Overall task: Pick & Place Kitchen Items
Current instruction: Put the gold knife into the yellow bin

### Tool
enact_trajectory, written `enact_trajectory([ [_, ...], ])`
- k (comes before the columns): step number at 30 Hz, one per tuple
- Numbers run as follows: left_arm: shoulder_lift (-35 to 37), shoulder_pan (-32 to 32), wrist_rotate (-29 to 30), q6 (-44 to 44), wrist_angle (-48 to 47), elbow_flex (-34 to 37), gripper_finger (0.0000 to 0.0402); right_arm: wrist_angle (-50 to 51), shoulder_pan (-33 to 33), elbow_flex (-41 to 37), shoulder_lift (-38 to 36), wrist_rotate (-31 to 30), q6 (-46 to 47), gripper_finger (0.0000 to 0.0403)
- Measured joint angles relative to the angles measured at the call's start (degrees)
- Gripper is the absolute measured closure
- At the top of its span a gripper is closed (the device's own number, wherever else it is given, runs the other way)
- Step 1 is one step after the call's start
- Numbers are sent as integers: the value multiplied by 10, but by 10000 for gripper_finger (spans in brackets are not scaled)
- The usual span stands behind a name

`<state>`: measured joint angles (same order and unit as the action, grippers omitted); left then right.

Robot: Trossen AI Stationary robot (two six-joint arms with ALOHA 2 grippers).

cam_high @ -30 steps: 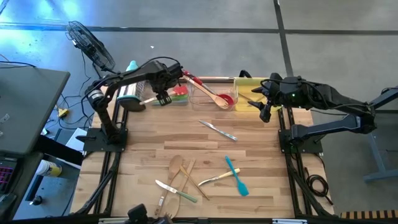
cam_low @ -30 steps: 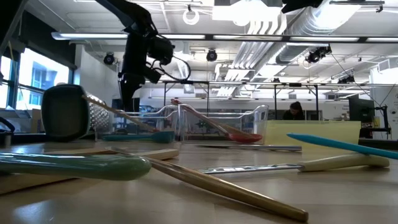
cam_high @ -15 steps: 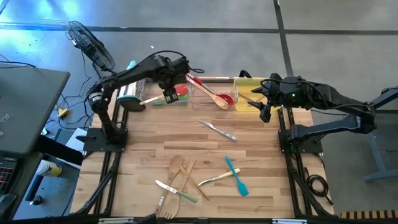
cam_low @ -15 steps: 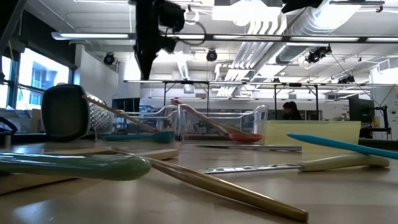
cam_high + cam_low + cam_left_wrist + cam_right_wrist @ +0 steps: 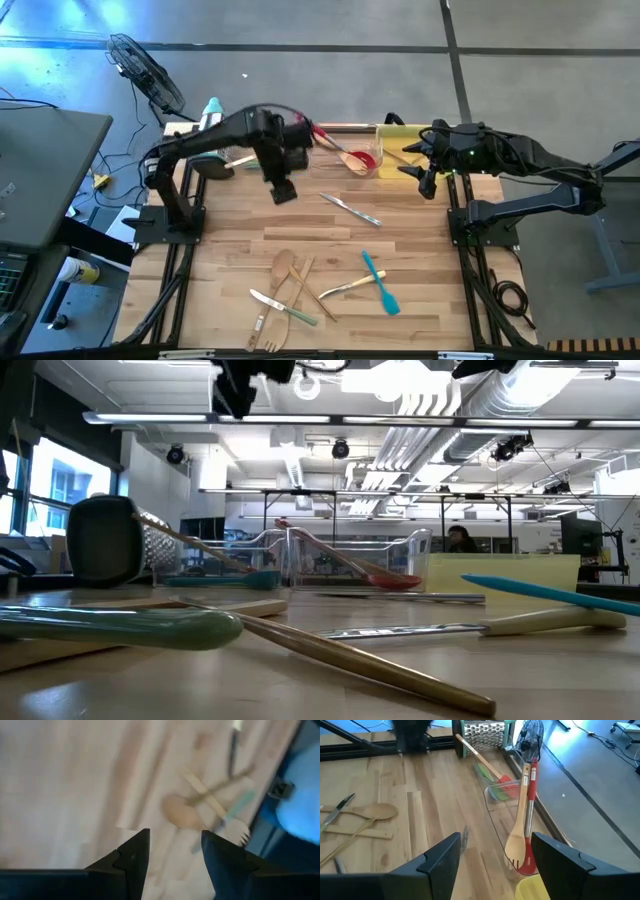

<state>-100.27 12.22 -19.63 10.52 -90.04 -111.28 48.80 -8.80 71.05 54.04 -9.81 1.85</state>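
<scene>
Wooden spoons and forks (image 5: pixel 288 275) lie crossed in a little pile near the front of the tabletop (image 5: pixel 230 215), mixed with a small knife with a green handle. Just beside the pile lie a blue silicone spatula (image 5: pixel 380 283) and a pale-handled knife (image 5: pixel 350 288) that cross each other. A small metal knife (image 5: pixel 350 209) lies alone in the middle of the tabletop.

At the back edge, a pale wooden spoon (image 5: pixel 518 822) and a red spatula (image 5: pixel 530 815) lean together in a clear plastic tray (image 5: pixel 497 822). A second clear tray next to it holds red and green spatulas (image 5: pixel 496 787). A yellow tray (image 5: pixel 398 146) sits further to the right. A shiny steel box grater (image 5: pixel 482 730) lies at the back left corner.

The left gripper (image 5: pixel 283 190) hangs above the tabletop near the clear trays, with its fingers (image 5: pixel 132 857) apart and nothing between them. The right gripper (image 5: pixel 425 182) waits at the right edge by the yellow tray, its fingers (image 5: pixel 440 862) also spread wide and empty.
</scene>
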Motion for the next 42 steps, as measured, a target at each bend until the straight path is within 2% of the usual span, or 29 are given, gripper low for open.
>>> enact_trajectory([
  [5, 0, -97, -5, 26, 5, 0, 229, -3, 0, 0, 11, 38, -5, 169],
  [9, 0, -170, 11, 64, 48, 0, 229, -3, 0, 0, 30, 95, -6, 169],
  [17, 0, -293, 159, 65, 105, 0, 229, -7, 12, 0, 82, 266, 19, 169],
  [20, 0, -326, 185, 66, 105, 0, 229, 5, 34, 0, 95, 350, 43, 169],
  [23, 0, -354, 198, 102, 106, 0, 229, 7, 71, -1, 102, 383, 77, 169],
  [27, 0, -387, 212, 186, 106, 1, 229, -12, 133, -17, 102, 386, 133, 169],
  [30, 0, -415, 220, 209, 106, 1, 229, -33, 188, -31, 102, 369, 204, 169],
  [36, -1, -473, 279, 152, 145, 42, 229, -155, 301, -89, 102, 242, 357, 169],
  [42, -1, -496, 343, 112, 259, 132, 229, -317, 400, -167, 102, 146, 524, 169],
])
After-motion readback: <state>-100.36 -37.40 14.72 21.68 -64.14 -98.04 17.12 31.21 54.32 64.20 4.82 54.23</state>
